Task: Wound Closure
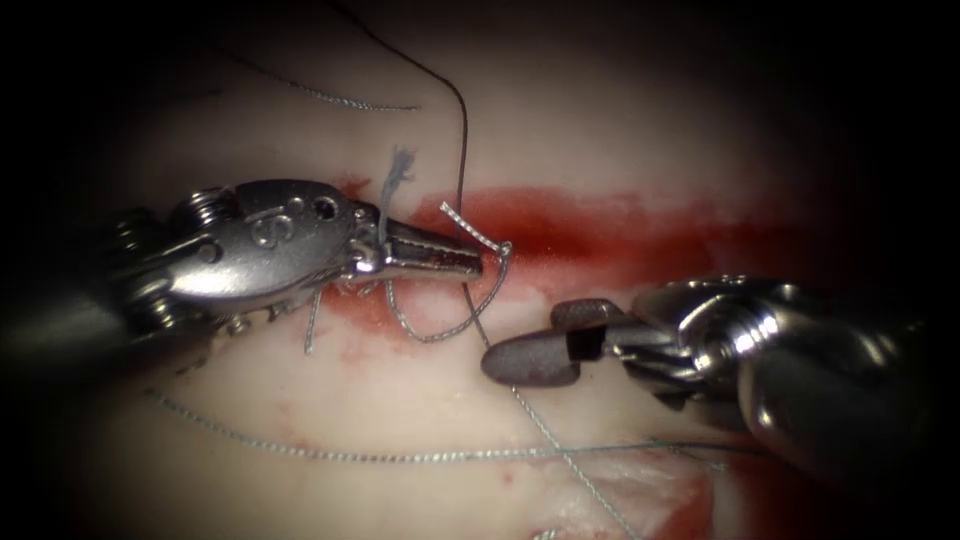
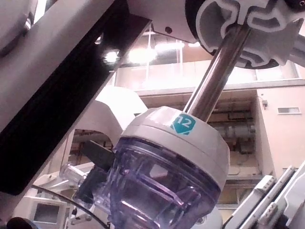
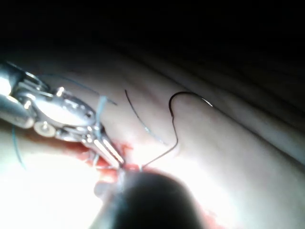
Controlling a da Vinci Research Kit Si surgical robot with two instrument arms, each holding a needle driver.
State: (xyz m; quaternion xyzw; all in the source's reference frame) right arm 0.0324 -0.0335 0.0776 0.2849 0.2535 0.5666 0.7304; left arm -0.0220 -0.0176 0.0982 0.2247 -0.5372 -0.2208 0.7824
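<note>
L arm's pincer (image 1: pixel 470 262) lies across the tissue (image 1: pixel 640 140) from the endoscope view's left, tip over the red fluid (image 1: pixel 590 235) that marks the cut (image 1: pixel 650 240). Its jaws are clenched on the thread (image 1: pixel 455 325), right by a small knot (image 1: pixel 500 247); a loop of the braided strand hangs below the tip and curls back up to it. A frayed cut end of thread (image 1: pixel 398 170) stands up just behind the jaws. R arm's pincer (image 1: pixel 555 340) comes in from the right, just below and right of that loop, jaws parted, gripping nothing; the dark pads sit close above the tissue. More thread runs along the lower tissue and crosses under the R tool. A thin dark strand climbs away up the tissue from the knot. In the R wrist view the curved needle (image 3: pixel 188 95) lies free on the tissue, well apart from both tools, not in the tissue; neither pincer has it. L tool (image 3: pixel 107 150) also shows there, tip at the red patch.
</note>
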